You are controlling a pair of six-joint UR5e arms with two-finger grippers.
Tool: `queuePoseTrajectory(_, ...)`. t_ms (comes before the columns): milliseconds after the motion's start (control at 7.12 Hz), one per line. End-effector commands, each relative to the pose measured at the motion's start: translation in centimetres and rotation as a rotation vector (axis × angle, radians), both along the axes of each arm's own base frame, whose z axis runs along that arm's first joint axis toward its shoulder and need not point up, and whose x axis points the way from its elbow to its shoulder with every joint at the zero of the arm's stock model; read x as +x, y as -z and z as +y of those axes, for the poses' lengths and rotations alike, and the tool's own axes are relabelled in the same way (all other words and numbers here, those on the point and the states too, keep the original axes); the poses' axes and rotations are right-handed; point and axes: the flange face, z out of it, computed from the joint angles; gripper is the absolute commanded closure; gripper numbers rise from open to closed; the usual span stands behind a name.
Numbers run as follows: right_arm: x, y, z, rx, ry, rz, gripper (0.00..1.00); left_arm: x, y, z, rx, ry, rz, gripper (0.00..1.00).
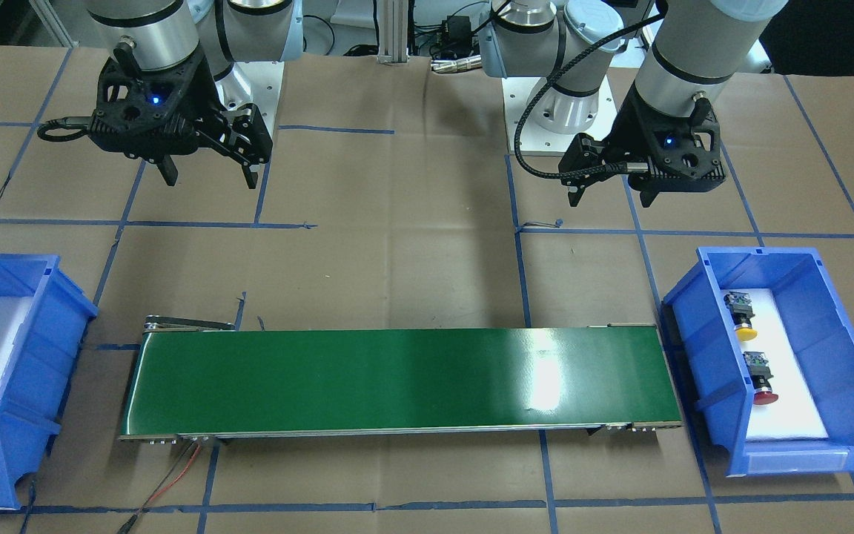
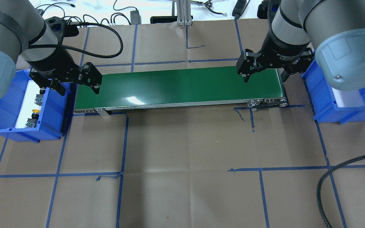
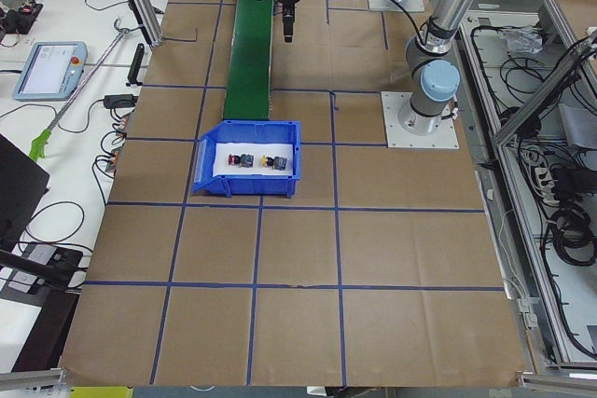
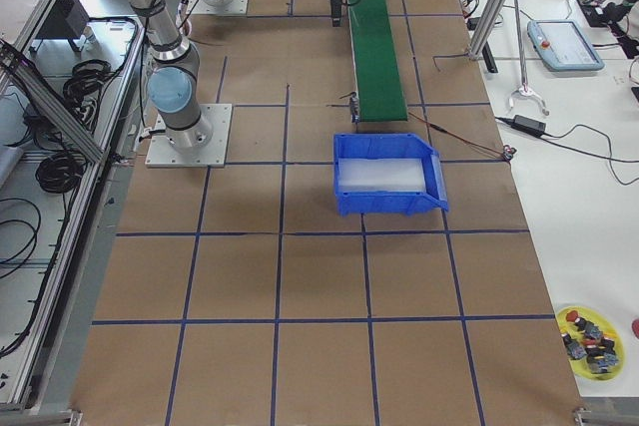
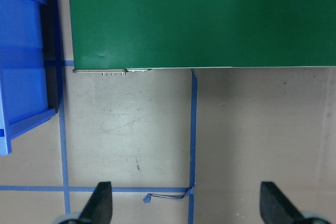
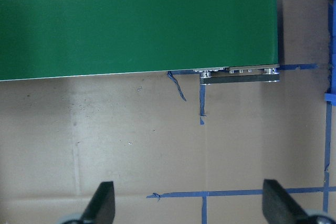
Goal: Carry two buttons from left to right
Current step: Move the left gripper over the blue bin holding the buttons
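The yellow-capped button (image 1: 741, 314) and the red-capped button (image 1: 760, 378) lie on white foam in the blue bin (image 1: 842, 356) on my left side. They also show in the overhead view, the yellow one (image 2: 32, 120) nearer me and the red one (image 2: 38, 99) beyond it. My left gripper (image 2: 78, 89) is open and empty, hovering over the brown paper on my side of the conveyor's left end. My right gripper (image 2: 265, 78) is open and empty above the brown paper on my side of the conveyor's right end. Both wrist views show open fingers (image 5: 101, 203) (image 6: 103, 203) over brown paper.
A green conveyor belt (image 1: 397, 382) runs between the two bins. The blue bin on my right (image 1: 27, 326) holds only white foam. Blue tape lines cross the brown paper. A red and black wire (image 1: 175, 475) trails from the conveyor. A yellow dish of spare parts (image 4: 589, 338) sits off the table.
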Motion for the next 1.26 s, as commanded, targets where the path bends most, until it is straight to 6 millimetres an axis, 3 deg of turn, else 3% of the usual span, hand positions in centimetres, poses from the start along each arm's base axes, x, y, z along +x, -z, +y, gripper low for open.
queuePoseTrajectory(0, 0.0, 0.2, 0.0, 0.007, -0.002, 0.001, 0.00, 0.0, 0.0, 0.1, 0.000, 0.000, 0.000, 0.00)
queuePoseTrajectory(842, 0.0, 0.3, -0.4, 0.004, -0.001, 0.001, 0.00, 0.2, 0.1, 0.0, 0.001, 0.000, 0.000, 0.00)
queuePoseTrajectory(1123, 0.0, 0.3, -0.5, 0.004, -0.001, 0.001, 0.00, 1.8, -0.1, -0.2, 0.000, 0.102, -0.006, 0.00)
